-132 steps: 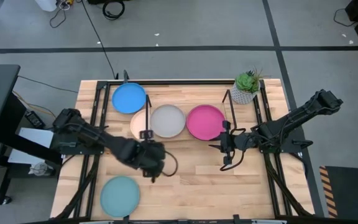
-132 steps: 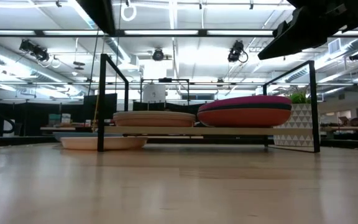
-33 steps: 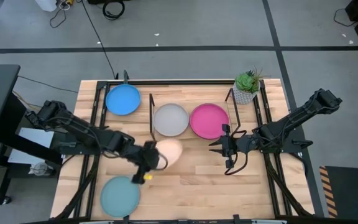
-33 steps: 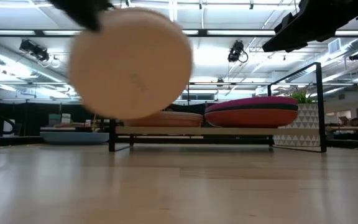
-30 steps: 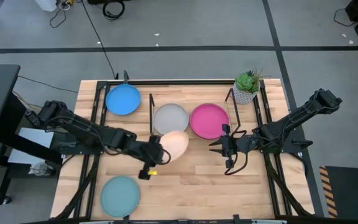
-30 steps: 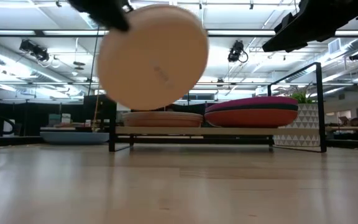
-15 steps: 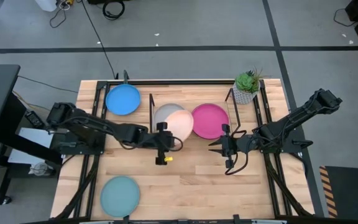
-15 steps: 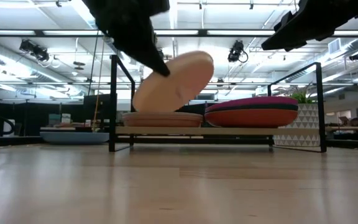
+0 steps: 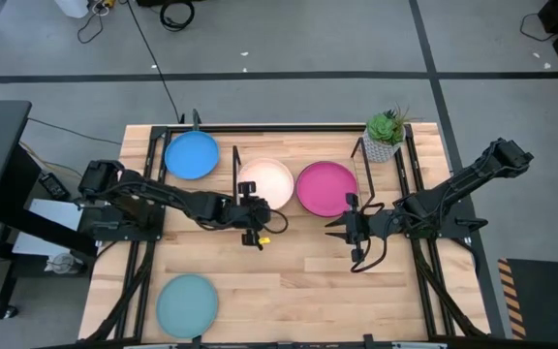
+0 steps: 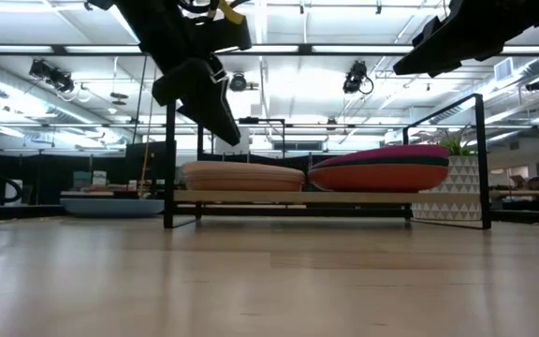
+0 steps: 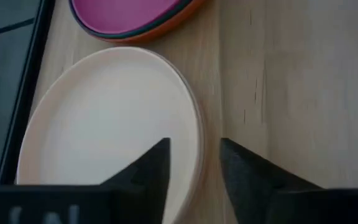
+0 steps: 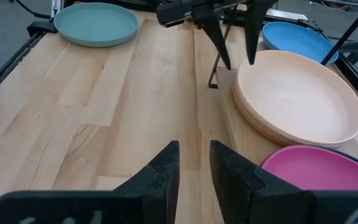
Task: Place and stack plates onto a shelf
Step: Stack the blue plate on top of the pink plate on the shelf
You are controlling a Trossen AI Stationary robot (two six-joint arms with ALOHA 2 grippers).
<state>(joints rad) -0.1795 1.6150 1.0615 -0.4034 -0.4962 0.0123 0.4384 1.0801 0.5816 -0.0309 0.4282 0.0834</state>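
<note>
The cream plate (image 9: 265, 181) lies flat on top of the left stack (image 10: 242, 175) on the shelf (image 10: 363, 197). The magenta plate (image 9: 324, 188) tops the right stack, over a dark teal and an orange plate (image 10: 374, 173). My left gripper (image 9: 257, 219) is open at the cream plate's near rim, its fingers (image 12: 219, 40) apart and just above and beside the rim (image 11: 194, 146). My right gripper (image 9: 343, 229) is open and empty over the table, near the magenta stack. The bright blue plate (image 9: 192, 155) and the light teal plate (image 9: 186, 303) lie on the table.
The shelf's black wire end frames (image 10: 170, 154) stand at both ends of the board. A potted plant (image 9: 384, 136) stands at the far right beside the shelf. Black rails (image 9: 145, 194) run along the table's left and right sides. Bare wood lies in front of the shelf.
My left gripper has carried the cream plate toward the table's far edge and onto the shelf. The plate has tipped from steeply tilted to flat on the left stack, over the grey plate. The gripper has let go and now stands just above the plate's near rim.
</note>
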